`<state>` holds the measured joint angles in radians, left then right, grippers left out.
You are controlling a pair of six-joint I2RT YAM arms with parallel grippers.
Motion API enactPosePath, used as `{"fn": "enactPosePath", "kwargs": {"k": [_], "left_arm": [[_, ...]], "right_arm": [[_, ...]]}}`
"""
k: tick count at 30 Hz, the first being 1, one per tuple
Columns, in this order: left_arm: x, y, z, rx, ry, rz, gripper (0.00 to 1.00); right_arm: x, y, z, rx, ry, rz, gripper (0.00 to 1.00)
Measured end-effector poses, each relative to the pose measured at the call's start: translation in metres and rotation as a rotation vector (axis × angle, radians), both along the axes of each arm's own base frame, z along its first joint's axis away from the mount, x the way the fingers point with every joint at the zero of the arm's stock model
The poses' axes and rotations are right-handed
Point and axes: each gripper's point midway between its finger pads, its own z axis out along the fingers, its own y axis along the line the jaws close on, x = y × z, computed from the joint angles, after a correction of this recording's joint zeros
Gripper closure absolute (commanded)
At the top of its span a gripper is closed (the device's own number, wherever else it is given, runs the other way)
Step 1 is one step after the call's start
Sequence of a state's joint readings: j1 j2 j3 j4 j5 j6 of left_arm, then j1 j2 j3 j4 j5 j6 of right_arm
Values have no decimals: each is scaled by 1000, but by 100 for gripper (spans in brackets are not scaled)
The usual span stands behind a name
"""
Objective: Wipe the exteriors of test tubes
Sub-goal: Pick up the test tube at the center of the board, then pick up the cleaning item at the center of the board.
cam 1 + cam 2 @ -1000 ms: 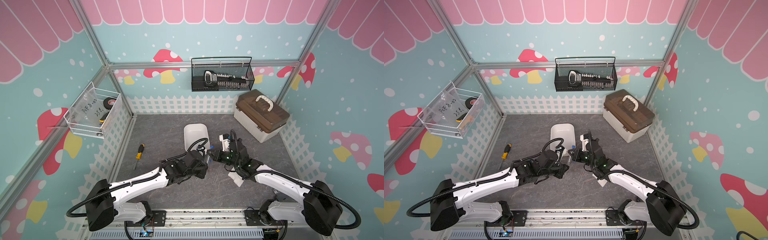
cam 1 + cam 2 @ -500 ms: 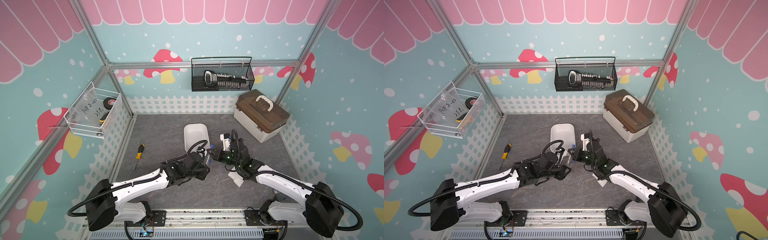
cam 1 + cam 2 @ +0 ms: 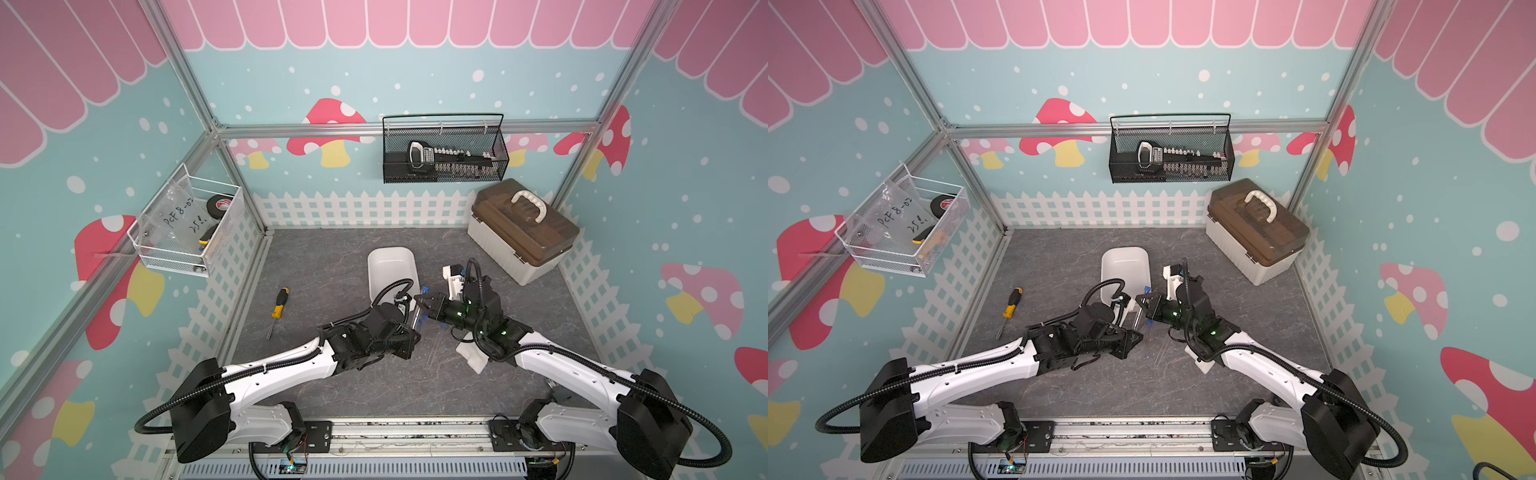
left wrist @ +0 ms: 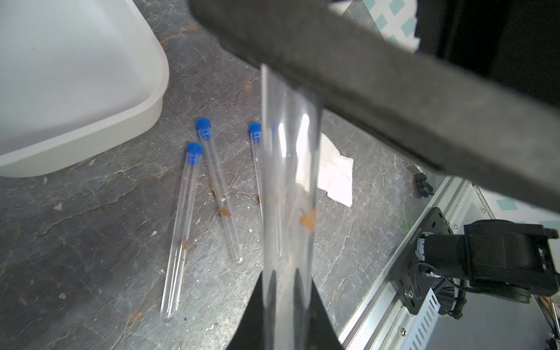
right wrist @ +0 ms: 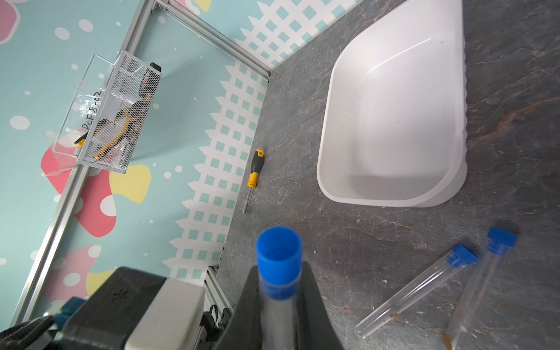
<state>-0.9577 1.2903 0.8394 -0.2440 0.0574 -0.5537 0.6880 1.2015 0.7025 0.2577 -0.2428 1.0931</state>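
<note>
Held test tube: clear, blue-capped, with a brown smear on its wall, raised off the bench between both arms; the right end effector is clamped just under the cap and the left end effector is closed on the shaft farther from the cap. Three more test tubes lie on the bench beside the white tray, near a white wipe. Handling, as judged: light, rigid, slick and breakable; grip gently near an end, leaving the mid-wall free for wiping.
</note>
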Motion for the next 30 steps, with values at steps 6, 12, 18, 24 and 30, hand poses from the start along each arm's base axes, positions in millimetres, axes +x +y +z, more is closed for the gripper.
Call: {"fn": "enactPosePath", "kwargs": {"k": [6,12,18,24,30], "left_arm": [[-1,1,-3,-10,0,0,92],[4,8,-3,-18,0,40,92],[15,18,-5,-19,14,92,92],[19,25,-9,-11,20,112,92],[17,27,-3,-23,14,108,92]], "right_arm": [[-1,0,-3,-6,6,1,85],[-1,-5,-4,-23,5,-16,50],[-12,-33,1,-114,-12,-80,44],[-22,-85,-8,-295,3,-200,43],[-16,-146,-71,-525,181,-317,47]]}}
